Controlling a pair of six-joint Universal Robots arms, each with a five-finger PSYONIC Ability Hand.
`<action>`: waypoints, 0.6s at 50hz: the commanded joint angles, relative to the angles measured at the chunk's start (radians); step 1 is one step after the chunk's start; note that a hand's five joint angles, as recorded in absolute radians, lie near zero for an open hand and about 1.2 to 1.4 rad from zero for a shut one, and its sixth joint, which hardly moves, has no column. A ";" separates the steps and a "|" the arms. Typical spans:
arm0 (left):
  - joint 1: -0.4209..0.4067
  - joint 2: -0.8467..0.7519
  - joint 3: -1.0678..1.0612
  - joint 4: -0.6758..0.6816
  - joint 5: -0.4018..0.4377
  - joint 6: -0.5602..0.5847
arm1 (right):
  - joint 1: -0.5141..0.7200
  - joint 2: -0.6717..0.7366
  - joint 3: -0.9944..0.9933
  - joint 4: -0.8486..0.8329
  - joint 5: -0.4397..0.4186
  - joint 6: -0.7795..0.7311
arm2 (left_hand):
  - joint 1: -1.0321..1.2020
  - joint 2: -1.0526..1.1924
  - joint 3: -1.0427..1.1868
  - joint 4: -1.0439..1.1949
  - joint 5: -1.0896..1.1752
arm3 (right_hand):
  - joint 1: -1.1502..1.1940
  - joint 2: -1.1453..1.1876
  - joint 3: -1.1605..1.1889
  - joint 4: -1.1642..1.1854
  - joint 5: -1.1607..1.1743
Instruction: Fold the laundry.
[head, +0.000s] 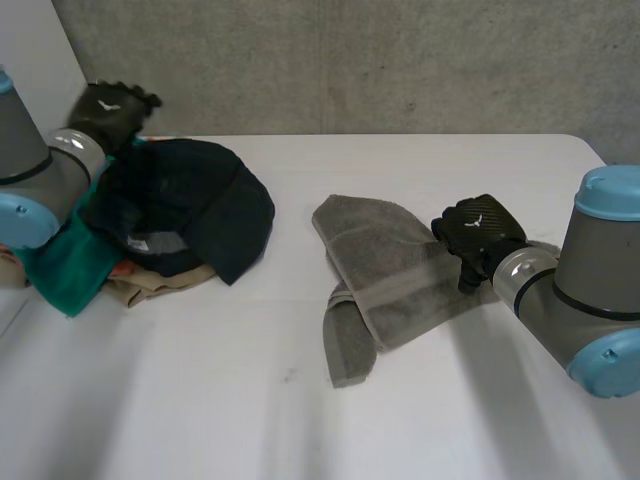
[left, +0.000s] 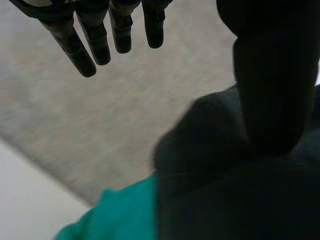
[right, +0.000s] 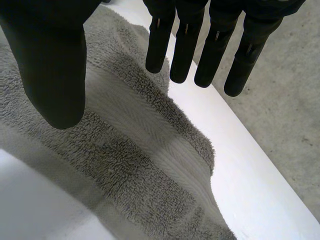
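Head view: one grey towel (head: 385, 275)

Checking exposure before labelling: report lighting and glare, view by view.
Head view: even light, no glare on the white table; the black garment reads dark. Right wrist view: the grey towel is well lit, its woven band plain. Left wrist view: the black garment is nearly featureless, the green cloth bright.
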 joint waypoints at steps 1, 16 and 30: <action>-0.009 -0.036 -0.034 -0.014 0.071 0.089 | 0.002 0.016 0.001 0.000 -0.001 -0.007 | -0.025 -0.030 -0.036 -0.025 -0.050 | 0.032 0.034 0.039 0.028 0.066; -0.023 -0.231 0.143 -0.099 -0.058 0.241 | -0.002 0.029 0.004 0.000 -0.001 -0.030 | 1.056 1.051 1.046 1.057 1.031 | 0.032 0.034 0.039 0.028 0.066; 0.052 0.026 0.161 0.079 -0.192 0.034 | 0.004 0.023 0.003 0.000 -0.001 -0.032 | 1.196 1.191 1.186 1.197 1.171 | 0.032 0.034 0.039 0.028 0.066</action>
